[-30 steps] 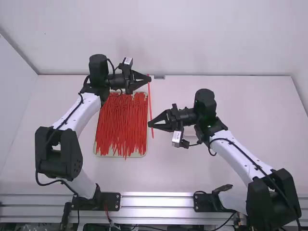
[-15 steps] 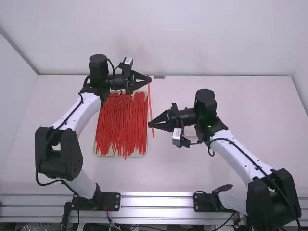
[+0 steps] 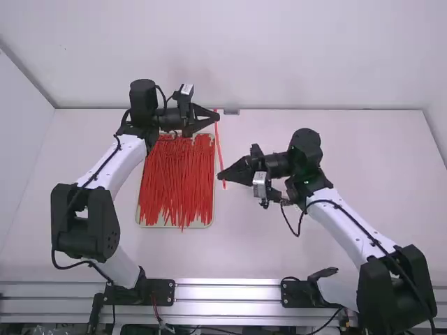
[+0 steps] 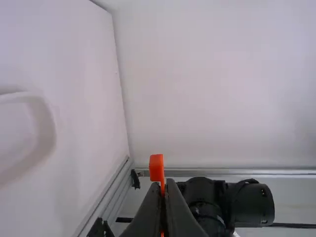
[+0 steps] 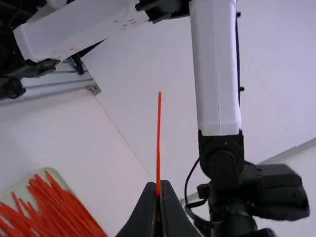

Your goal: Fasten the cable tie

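Looking down on the white surface (image 3: 363, 146), you have 2 arms rising from the near edge. The left arm (image 3: 112, 164) curves up toward the far side, and the right arm (image 3: 346, 222) bends in toward the middle. Beside the left arm a pale tray (image 3: 204, 225) lies flat on the surface, carrying a thick pile of red ties (image 3: 178, 178) laid roughly lengthwise. Your left hand (image 3: 214, 116) sits at the tray's far right corner, pressed together on the head end of 1 red cable tie (image 3: 218, 148). In the left wrist view the tie's square head stands just past the closed fingers (image 4: 174, 205). Your right hand (image 3: 225, 174) points in from the right, just off the tray's right edge, and pinches the same cable tie near its tail. A short tip pokes out on the near side of that hand. In the right wrist view the thin strip runs straight out from between the closed fingers (image 5: 146, 207). The cable tie spans straight between the 2 hands, running alongside the tray's right edge and apart from the pile of red ties.
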Action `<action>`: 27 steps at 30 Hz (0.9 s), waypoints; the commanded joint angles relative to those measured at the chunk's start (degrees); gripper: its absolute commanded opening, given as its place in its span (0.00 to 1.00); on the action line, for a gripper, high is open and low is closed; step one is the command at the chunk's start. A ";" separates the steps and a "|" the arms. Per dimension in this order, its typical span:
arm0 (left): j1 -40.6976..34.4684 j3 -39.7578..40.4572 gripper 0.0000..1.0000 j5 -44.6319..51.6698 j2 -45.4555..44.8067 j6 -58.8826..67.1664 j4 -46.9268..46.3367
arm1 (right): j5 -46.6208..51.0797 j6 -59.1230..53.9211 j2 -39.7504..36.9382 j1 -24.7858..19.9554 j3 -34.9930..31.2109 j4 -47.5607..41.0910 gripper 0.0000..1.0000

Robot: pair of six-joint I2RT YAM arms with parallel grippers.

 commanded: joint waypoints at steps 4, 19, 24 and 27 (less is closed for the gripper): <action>0.11 -0.55 0.02 1.70 -0.50 1.88 0.02 | -0.28 9.29 0.02 -0.26 -0.13 0.33 0.00; 0.11 -0.55 0.02 1.68 -0.50 6.67 0.48 | -4.98 15.67 0.02 -0.15 -0.70 3.78 0.00; 0.11 -0.52 0.02 1.73 -0.50 7.91 2.05 | -4.98 29.77 0.02 -0.26 -0.70 14.36 0.00; 0.11 -0.52 0.02 1.95 -0.50 8.57 3.67 | -4.48 44.50 0.02 0.94 -0.70 25.38 0.00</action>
